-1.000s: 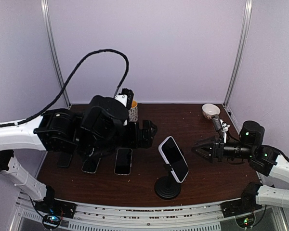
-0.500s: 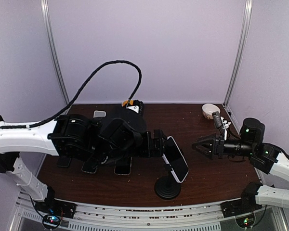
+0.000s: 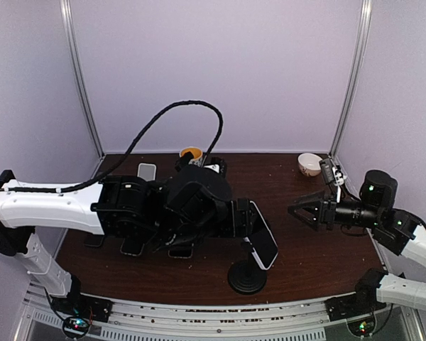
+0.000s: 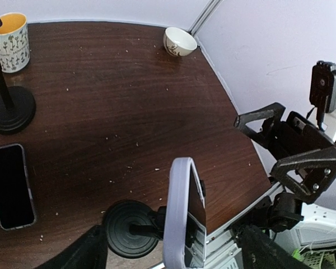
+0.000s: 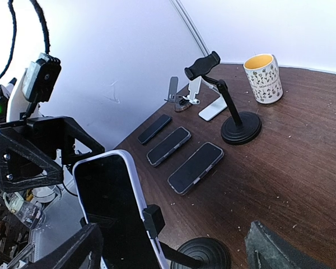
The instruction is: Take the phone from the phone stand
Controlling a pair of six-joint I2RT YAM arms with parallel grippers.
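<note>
Phone [image 4: 182, 218] on stand [image 4: 129, 227], btwn wide left jaws.

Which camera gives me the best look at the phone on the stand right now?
Right wrist: the phone faces it, dark screen and the clamp at its side in plain sight. Left wrist sees only its pale edge, nearly edge-on. The top view has it partly hidden behind the left arm.

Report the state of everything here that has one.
phone, mounted on its stand, tilted
phone stand, upright, occupied
left gripper, open, straddling the phone
right gripper, open, clear of phone
second stand, clamp empty
mug, upright
bowl, upright
three spare phones, flat, screens dark
</note>
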